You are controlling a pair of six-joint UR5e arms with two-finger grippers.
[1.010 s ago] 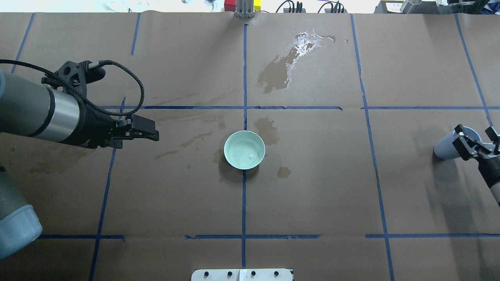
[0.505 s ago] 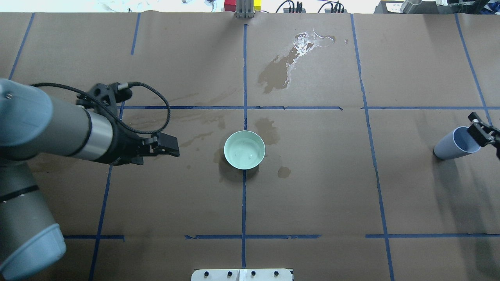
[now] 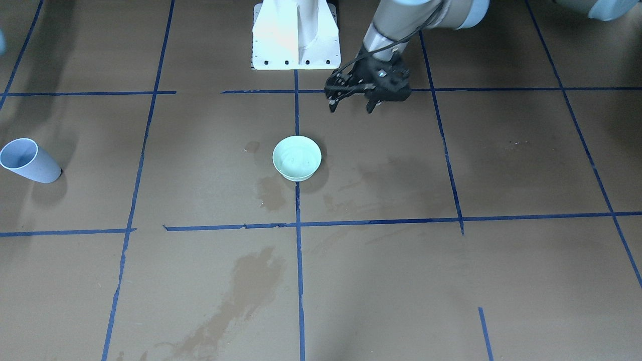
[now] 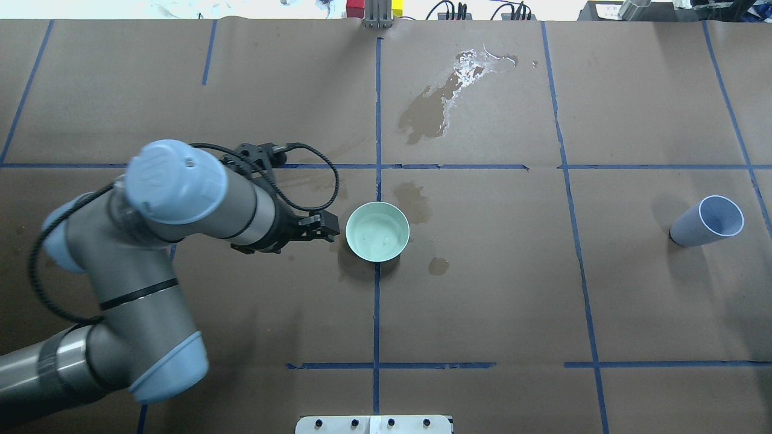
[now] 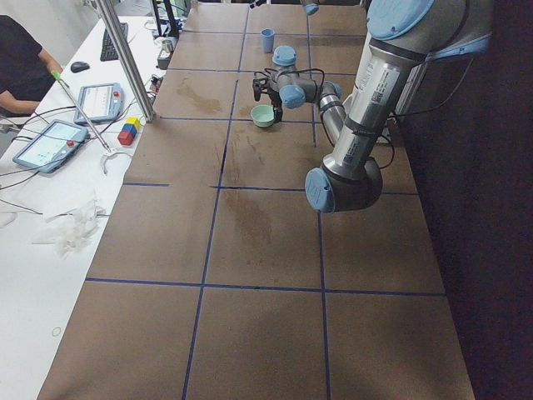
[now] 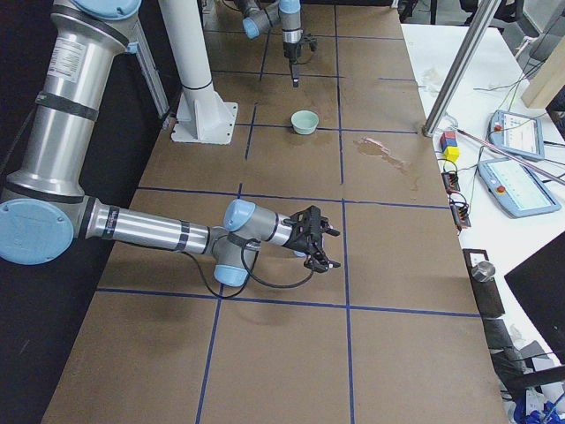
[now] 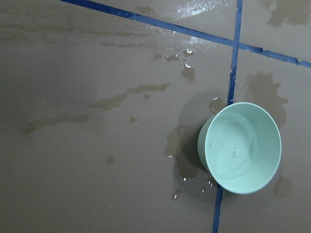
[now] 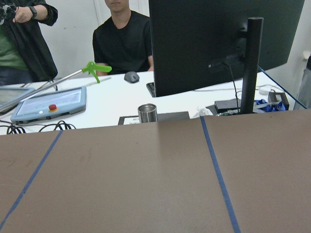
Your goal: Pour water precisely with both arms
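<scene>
While the front-facing camera is looking steeply down, the left gripper (image 3: pixel 350 104) is hanging between the white pedestal (image 3: pixel 296 35) and the mint bowl (image 3: pixel 297 158). Its fingers are spread and carrying nothing, likely readying to take the bowl by its rim. One pale blue cup (image 3: pixel 27 160) is standing well apart on the right arm's side, probably parked outside the pouring zone.

From overhead, that gripper is pointing at the bowl from just beside it, apparently not touching. Several wet patches (image 4: pixel 431 111) are darkening the brown surface (image 4: pixel 482 301).

The exterior left view is showing one bowl and one cup, with the cup standing upright far down the surface.

In the exterior right view, the right gripper (image 6: pixel 325 247) is hovering low, close to the cup. Its fingers are parted. Two arms are counted in all.

The left wrist camera is framing the bowl from above, where the water (image 7: pixel 235 153) is lying as a faint sheen on the bowl's floor.

The right wrist camera is facing bare surface and a desk with two people (image 8: pixel 121 43) beyond, with no fingers showing.
</scene>
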